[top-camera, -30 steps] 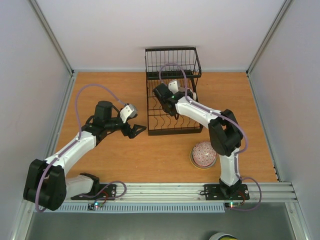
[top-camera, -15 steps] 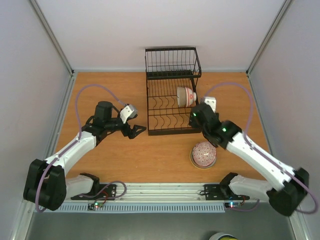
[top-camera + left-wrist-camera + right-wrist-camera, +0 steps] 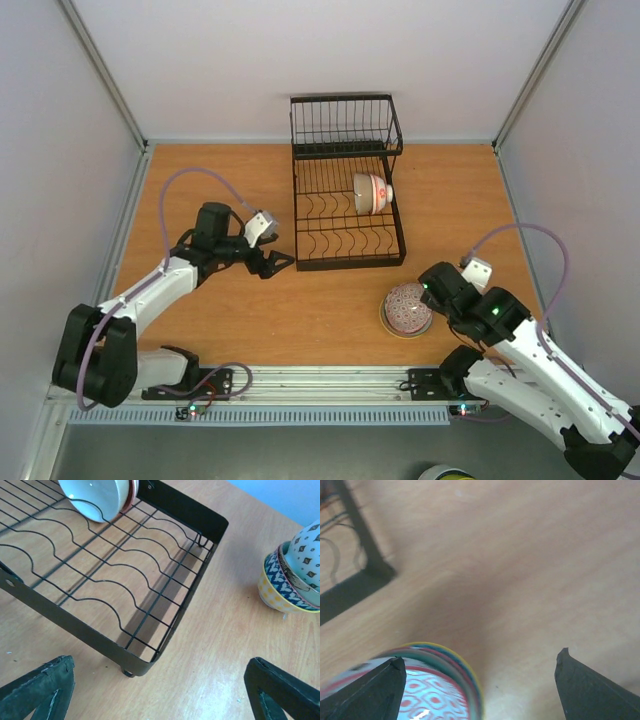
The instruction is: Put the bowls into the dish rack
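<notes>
The black wire dish rack (image 3: pixel 345 215) stands at the middle back. Two bowls, a plain pale one and a white one with a red pattern (image 3: pixel 371 192), stand on edge in its dividers; they also show in the left wrist view (image 3: pixel 100 497). A stack of patterned bowls (image 3: pixel 407 308) sits on the table in front of the rack's right corner, and in the left wrist view (image 3: pixel 295 575). My right gripper (image 3: pixel 432 292) is open and empty beside the stack's right edge; in its wrist view (image 3: pixel 480 690) the top bowl's rim (image 3: pixel 440 680) lies between the fingers. My left gripper (image 3: pixel 275 262) is open and empty at the rack's front-left corner (image 3: pixel 135 662).
The rack has a taller wire basket section (image 3: pixel 345 125) at the back. White walls close the table on the left, back and right. An aluminium rail (image 3: pixel 330 380) with the arm bases runs along the near edge.
My right arm has let go of the red-patterned bowl in the rack, pulled back to the near right and now sits by the bowl stack. The left arm has barely moved.
</notes>
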`<state>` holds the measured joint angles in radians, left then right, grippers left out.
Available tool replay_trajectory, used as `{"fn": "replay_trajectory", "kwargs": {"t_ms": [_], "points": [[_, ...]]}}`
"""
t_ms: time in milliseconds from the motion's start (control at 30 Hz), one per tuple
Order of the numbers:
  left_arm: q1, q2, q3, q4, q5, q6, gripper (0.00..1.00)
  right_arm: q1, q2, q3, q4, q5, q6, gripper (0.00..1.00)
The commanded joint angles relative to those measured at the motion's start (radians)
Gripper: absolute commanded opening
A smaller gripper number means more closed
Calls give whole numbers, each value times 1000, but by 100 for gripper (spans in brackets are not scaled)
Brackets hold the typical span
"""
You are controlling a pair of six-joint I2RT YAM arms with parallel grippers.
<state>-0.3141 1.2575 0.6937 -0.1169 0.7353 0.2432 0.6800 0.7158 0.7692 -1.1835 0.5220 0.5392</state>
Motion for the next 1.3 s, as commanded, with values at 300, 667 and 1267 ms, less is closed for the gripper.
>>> {"fn": "replay_trajectory", "kwargs": {"t_ms": [300, 667, 1267], "points": [[-10, -3, 28, -19, 69, 22, 92, 9, 74, -77, -192, 66, 414, 79], [-14, -45, 18, -39, 77, 43, 92, 2, 225, -197, -69, -7, 482, 81], [-16, -37, 18, -33, 70, 50, 92, 5, 159, -224, -96, -32, 501, 80]]}}
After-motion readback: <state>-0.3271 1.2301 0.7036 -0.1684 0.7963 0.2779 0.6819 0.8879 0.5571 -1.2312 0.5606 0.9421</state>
